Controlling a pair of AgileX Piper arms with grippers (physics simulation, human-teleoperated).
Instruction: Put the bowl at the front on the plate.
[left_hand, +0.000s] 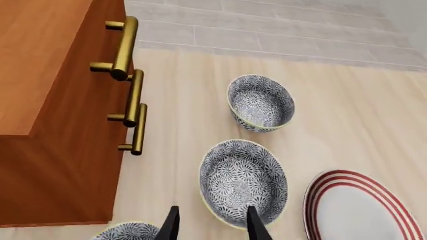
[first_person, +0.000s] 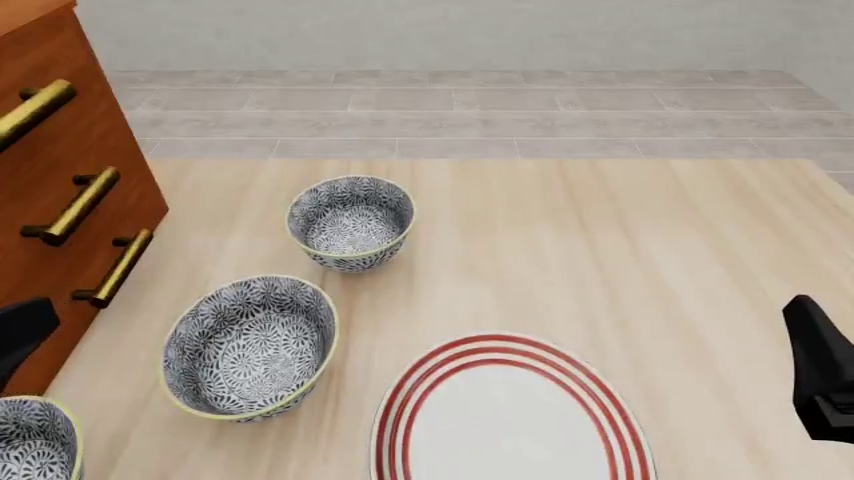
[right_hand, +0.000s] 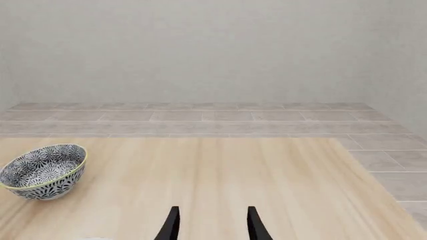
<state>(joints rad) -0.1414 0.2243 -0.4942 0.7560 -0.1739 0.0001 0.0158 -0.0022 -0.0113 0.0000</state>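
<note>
We hold the left gripper open and empty, and should lower it over the front bowl's rim, then carry it to the plate.

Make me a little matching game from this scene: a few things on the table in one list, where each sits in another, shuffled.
Things:
1. the bowl
2. middle bowl
3. far bowl
4. the plate

Places, in the front view:
A. near edge of the table, right of the bowls
B. near left corner, cut off by the picture's edge
C. farthest from the arms
D. between the other two bowls, beside the cabinet

Pairs: 1-B, 2-D, 3-C, 4-A
</note>
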